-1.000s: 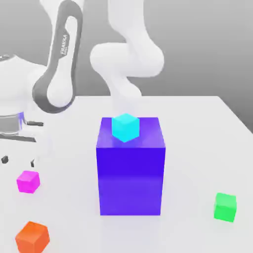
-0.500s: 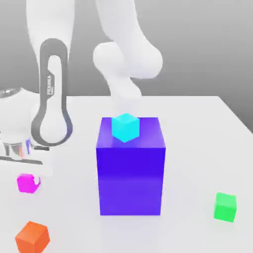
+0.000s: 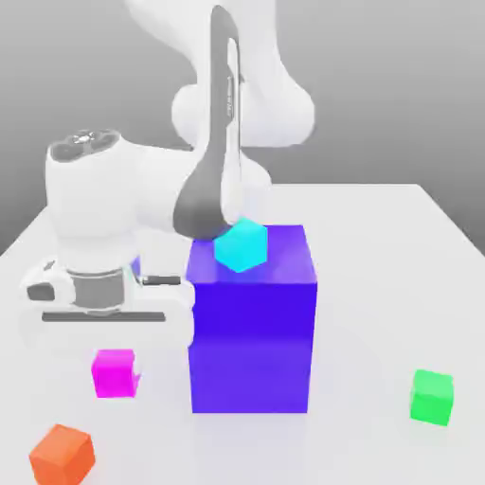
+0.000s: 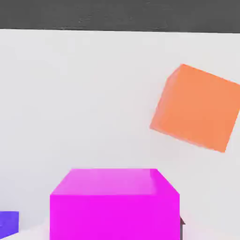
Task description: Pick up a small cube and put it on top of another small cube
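Magenta, glossy and bright, the small cube [image 3: 115, 373] sits between the jaws of the gripper [image 3: 116, 370], which are clenched on it. It looks level under the hand, and I suppose the grip is across its sides so that its underside stays free to settle on another cube. From where I stand, I can't be sure how much air, if any, lies between it and the white table [image 3: 369, 284].

The big blue-violet block [image 3: 251, 346] stands just beside the jaws, towards the exterior view's right, with the cyan cube [image 3: 241, 245] resting on its top, higher than the grip. The block seems to serve as a pedestal, and perhaps as an obstacle too. The orange cube [image 4: 199, 110] lies near the jaws, towards the exterior view's left and the viewer; the green cube [image 3: 432, 397] is well apart from them, beyond the block.

Any of those three might be the base. If it's the cyan one, I'd want the hand well up before it crosses, or the carried cube could clip the block or knock the cyan one off.
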You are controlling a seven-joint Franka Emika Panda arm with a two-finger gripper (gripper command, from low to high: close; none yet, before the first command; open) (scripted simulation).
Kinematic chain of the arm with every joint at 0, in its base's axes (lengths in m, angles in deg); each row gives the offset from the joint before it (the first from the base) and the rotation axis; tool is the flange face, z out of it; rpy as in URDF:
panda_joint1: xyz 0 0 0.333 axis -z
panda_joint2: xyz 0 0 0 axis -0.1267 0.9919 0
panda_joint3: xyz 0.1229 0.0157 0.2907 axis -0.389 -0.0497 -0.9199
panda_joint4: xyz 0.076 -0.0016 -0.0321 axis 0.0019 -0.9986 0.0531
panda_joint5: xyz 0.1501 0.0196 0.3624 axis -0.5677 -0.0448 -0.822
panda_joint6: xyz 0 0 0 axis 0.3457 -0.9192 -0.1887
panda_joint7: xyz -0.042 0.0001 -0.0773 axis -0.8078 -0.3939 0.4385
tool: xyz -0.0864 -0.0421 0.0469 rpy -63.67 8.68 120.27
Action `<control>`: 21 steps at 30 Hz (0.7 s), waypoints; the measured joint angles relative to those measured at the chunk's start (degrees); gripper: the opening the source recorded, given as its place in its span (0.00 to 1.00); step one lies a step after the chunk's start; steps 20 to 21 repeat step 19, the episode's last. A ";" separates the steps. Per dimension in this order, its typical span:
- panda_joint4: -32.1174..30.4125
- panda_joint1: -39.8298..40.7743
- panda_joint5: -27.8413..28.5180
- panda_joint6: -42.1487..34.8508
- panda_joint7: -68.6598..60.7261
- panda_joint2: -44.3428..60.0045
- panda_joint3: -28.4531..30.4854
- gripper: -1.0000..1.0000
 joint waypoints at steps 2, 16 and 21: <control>0.70 -4.47 0.92 -0.90 4.04 -0.35 -2.78 0.00; 3.52 -30.06 6.77 2.36 25.34 7.73 -14.92 1.00; 3.52 -30.06 6.77 2.36 25.34 7.73 -14.92 1.00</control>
